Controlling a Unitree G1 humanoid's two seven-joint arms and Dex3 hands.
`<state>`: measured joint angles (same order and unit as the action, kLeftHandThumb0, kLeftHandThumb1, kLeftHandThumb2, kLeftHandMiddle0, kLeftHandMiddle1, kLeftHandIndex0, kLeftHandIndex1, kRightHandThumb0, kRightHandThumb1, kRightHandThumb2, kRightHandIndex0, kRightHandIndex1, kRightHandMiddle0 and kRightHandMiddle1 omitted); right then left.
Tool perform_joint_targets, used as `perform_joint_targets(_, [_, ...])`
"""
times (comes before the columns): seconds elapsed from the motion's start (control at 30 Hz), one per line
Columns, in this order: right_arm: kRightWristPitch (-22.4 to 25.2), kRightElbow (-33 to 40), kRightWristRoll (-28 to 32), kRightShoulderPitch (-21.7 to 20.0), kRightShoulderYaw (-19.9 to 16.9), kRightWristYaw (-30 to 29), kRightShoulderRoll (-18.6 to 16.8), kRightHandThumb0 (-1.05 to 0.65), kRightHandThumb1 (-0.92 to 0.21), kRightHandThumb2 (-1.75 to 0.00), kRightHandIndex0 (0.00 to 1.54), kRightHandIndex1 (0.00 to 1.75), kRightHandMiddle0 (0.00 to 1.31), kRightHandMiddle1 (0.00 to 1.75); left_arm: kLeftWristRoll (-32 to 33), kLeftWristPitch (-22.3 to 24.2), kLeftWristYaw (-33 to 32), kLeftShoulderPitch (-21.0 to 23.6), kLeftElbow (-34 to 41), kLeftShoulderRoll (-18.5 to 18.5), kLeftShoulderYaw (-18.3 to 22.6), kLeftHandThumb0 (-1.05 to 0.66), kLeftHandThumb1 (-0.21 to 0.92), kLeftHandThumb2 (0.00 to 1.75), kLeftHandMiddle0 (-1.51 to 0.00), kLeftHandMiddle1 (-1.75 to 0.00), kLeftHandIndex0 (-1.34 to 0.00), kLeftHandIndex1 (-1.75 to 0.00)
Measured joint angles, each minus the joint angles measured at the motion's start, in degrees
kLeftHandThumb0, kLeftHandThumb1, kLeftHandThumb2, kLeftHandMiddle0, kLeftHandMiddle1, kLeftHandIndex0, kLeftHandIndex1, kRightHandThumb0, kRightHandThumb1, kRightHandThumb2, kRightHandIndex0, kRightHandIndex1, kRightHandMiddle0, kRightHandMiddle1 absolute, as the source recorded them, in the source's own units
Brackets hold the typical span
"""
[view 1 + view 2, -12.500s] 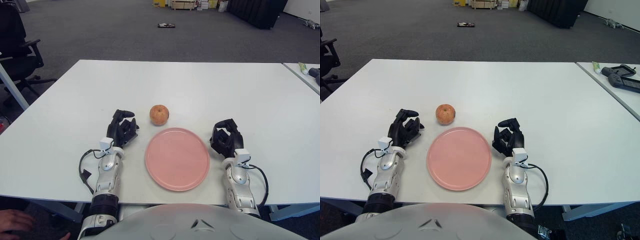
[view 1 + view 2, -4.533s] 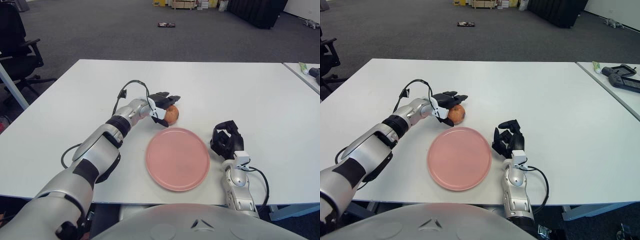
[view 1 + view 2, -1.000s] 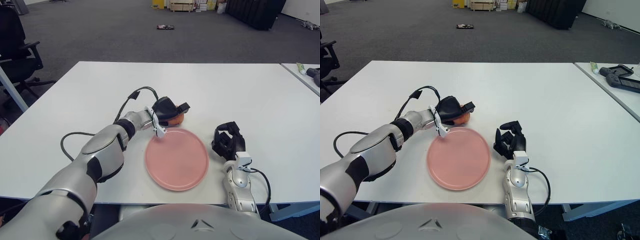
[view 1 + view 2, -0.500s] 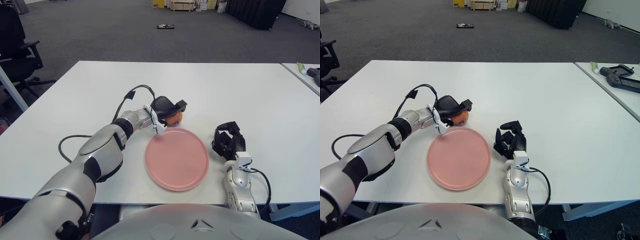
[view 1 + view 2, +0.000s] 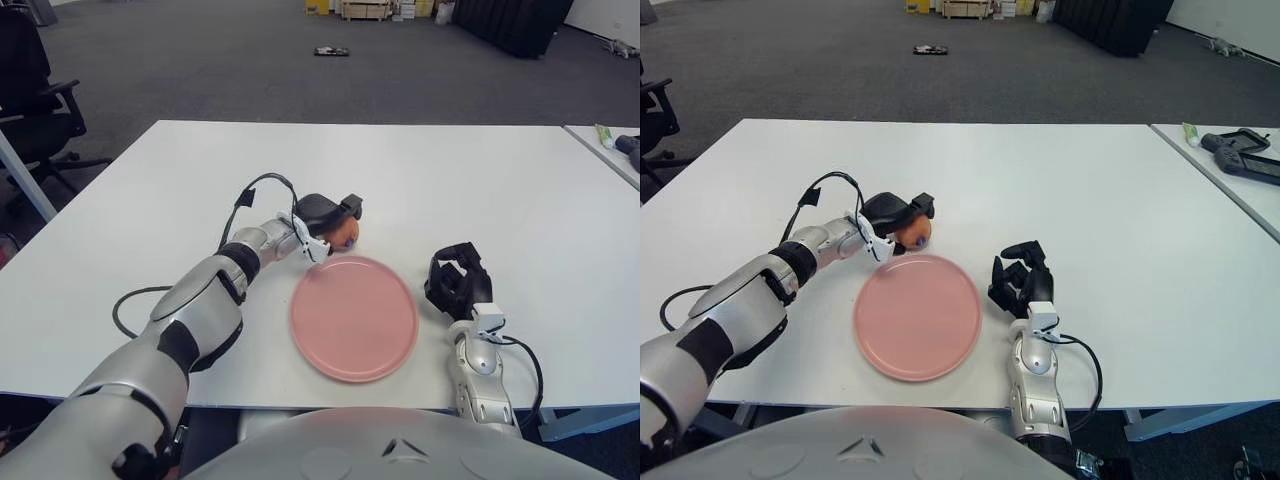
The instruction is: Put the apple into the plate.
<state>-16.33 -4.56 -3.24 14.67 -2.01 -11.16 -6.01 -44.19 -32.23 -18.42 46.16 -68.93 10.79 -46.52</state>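
A reddish-orange apple (image 5: 346,233) shows just beyond the far-left rim of the pink plate (image 5: 354,318). My left hand (image 5: 330,214) reaches in from the left and curls its dark fingers over the top of the apple, covering most of it. I cannot tell whether the apple touches the table. The plate lies flat near the table's front edge with nothing on it. My right hand (image 5: 457,281) shows beside the plate's right rim, its fingers curled and holding nothing.
A black cable (image 5: 255,190) loops off my left forearm. A second table (image 5: 1230,170) at the right carries a dark device (image 5: 1238,151) and a green tube (image 5: 1189,131). An office chair (image 5: 35,90) stands at the far left.
Over the last second my left hand, with the apple under its fingers, has drawn back leftward and slightly away from the plate's rim. My right hand has stayed put.
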Motion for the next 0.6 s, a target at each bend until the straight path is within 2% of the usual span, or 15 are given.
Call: perform_joint_targets(0.6, [-2.18,-1.72,0.25,-0.61,-0.49,0.39,0.02,-0.39,-0.63,-0.92,0.77,1.75,0.37,1.75,2.41,0.0,2.45,-2.33,1.33,3.15,6.89,-0.48,0.29,1.35,-1.19,-1.75,-0.63,-1.75])
